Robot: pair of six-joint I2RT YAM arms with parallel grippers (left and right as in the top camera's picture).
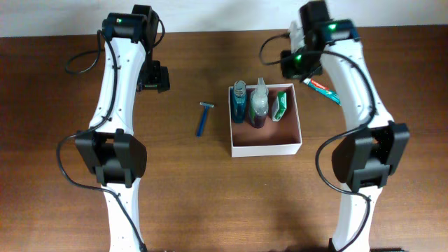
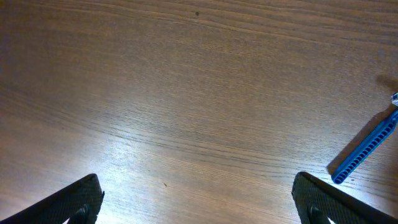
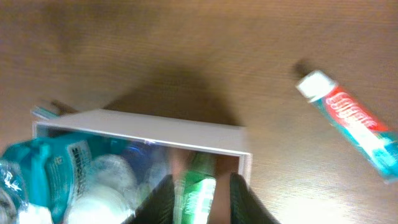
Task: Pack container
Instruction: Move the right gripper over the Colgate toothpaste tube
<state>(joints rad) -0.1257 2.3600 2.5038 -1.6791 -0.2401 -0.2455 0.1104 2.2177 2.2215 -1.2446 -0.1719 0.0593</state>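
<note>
While the left gripper (image 2: pixel 202 208) hung released, its fingers spread wide over the bare wooden table (image 1: pixel 175 182) with the blue razor (image 1: pixel 204 119) lying off to its right, the right gripper (image 3: pixel 199 202) hovered over the far right corner of the container (image 1: pixel 266 148). That container, white cardboard with a reddish-brown inside, sat mid-table between the arms, holding a blue bottle (image 1: pixel 239 103), a clear bottle (image 1: pixel 260 105) of dark liquid and a green packet (image 3: pixel 196 190). The right gripper's fingers (image 3: pixel 163 199) stood clear of the green packet. A toothpaste tube (image 1: pixel 323 89) lay on the table just right of the container.
</note>
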